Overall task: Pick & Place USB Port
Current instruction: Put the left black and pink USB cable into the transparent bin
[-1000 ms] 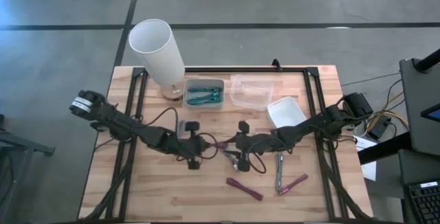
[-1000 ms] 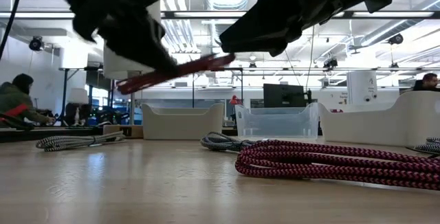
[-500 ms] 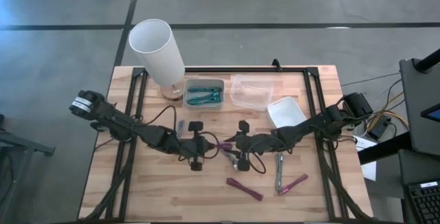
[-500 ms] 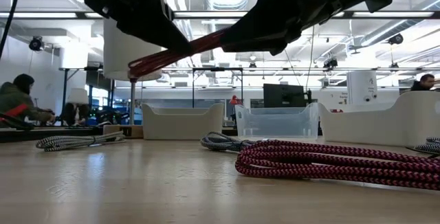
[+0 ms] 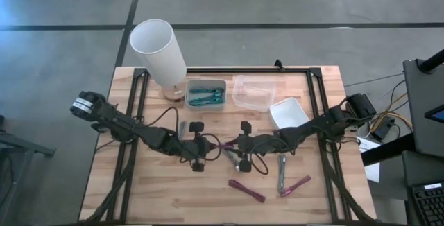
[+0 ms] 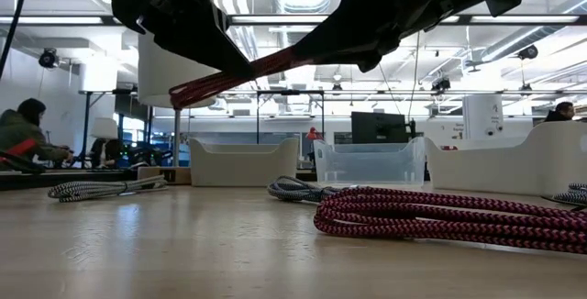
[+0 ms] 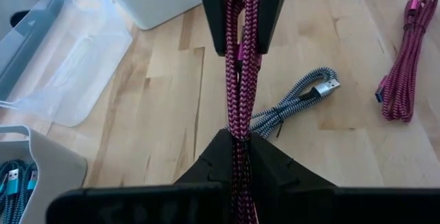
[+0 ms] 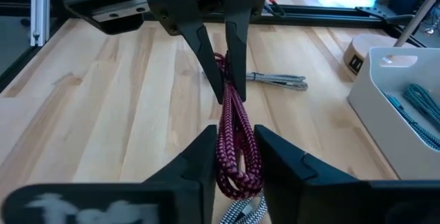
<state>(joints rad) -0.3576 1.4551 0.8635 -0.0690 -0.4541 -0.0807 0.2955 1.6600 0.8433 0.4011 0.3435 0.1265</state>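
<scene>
While both arms meet over mid-table, the folded red cable [image 5: 223,146] hangs in the air between them, clear of the wood, its long axis running straight from one gripper to the other. The left gripper [image 5: 202,147] is clamped around the middle of the bundle, and the left wrist view shows its fingers pinching the cable tight. The right gripper [image 5: 239,146] faces it head-on, fingers closed around one end; from the right wrist view they look a touch looser, though I can't say how firm that hold is. So both arms are equally near, and this reads as a handover caught mid-air.

The bins sit toward the far edge: a grey bin [image 5: 205,93] with teal cables, a clear bin [image 5: 253,91] beside it, and a white bin [image 5: 288,112] nearest the right arm. That white one looks the shortest carry for the right arm.

Below the cable lies a grey cable [image 7: 295,105], with two more red bundles near the front edge [image 5: 247,190] [image 5: 295,185]. Lifted this high, the held cable should pass over them. The tall white cylinder [image 5: 159,53] stands well off at the far left.
</scene>
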